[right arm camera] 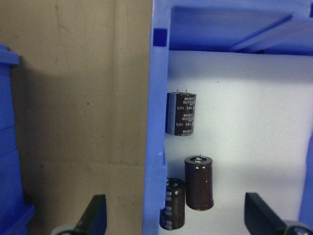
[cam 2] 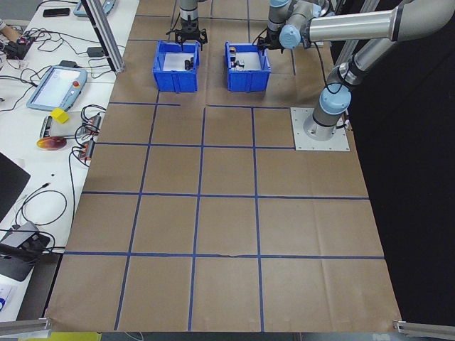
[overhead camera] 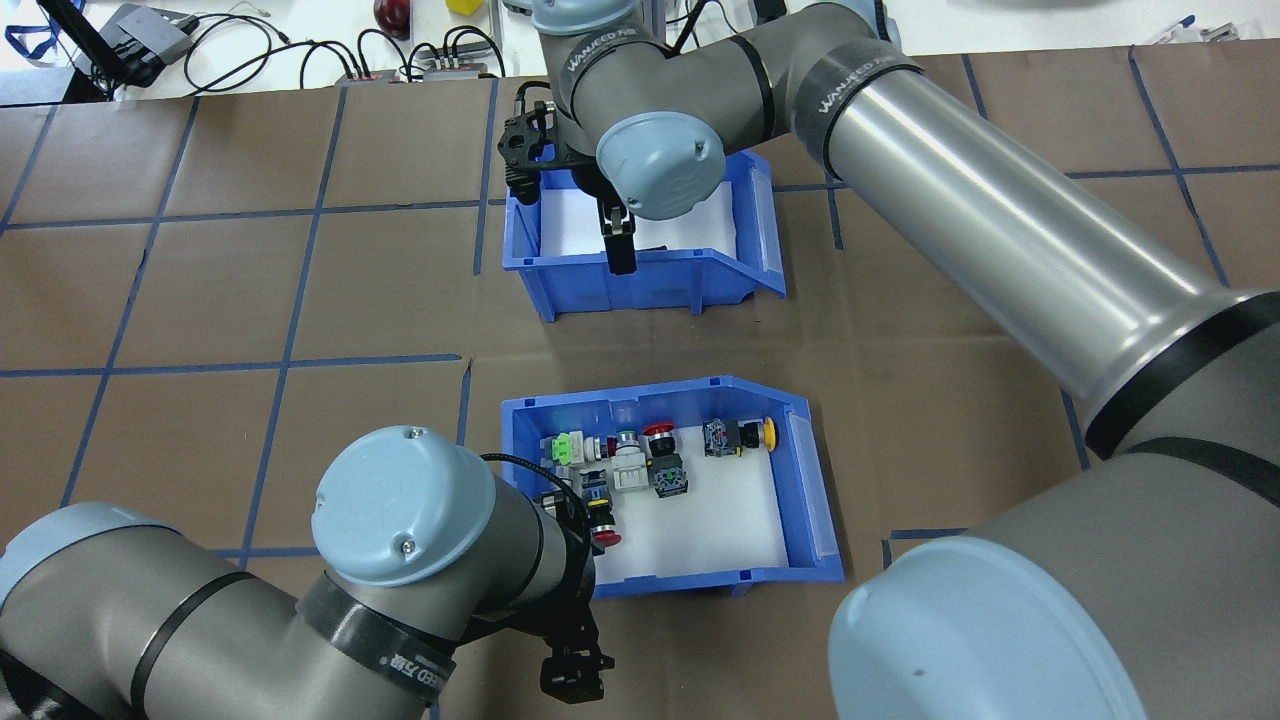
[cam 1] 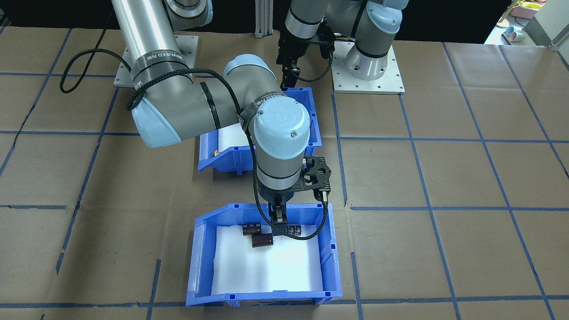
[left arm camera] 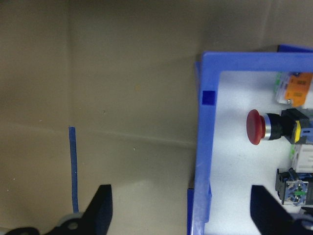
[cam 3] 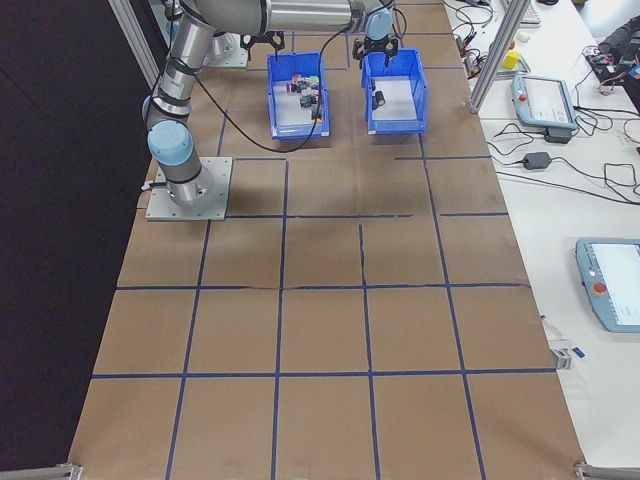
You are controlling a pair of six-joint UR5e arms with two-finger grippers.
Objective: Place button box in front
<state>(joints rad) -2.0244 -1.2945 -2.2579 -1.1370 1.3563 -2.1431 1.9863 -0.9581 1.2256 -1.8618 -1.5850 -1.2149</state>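
Overhead exterior: button box (overhead camera: 800,480) near the table's robot-side edge — stiff, light plastic, loose switches inside. Left pincer (left arm camera: 181,205) spread wide, straddling its wall (left arm camera: 203,161) — best pinch there.

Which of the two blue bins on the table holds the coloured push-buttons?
The button box, the bin nearer the robot's base, by the left gripper. It holds red, yellow and green switches; the farther bin holds only dark cylinders.

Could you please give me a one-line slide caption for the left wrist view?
Left hand open astride the button box wall, red mushroom button inside.
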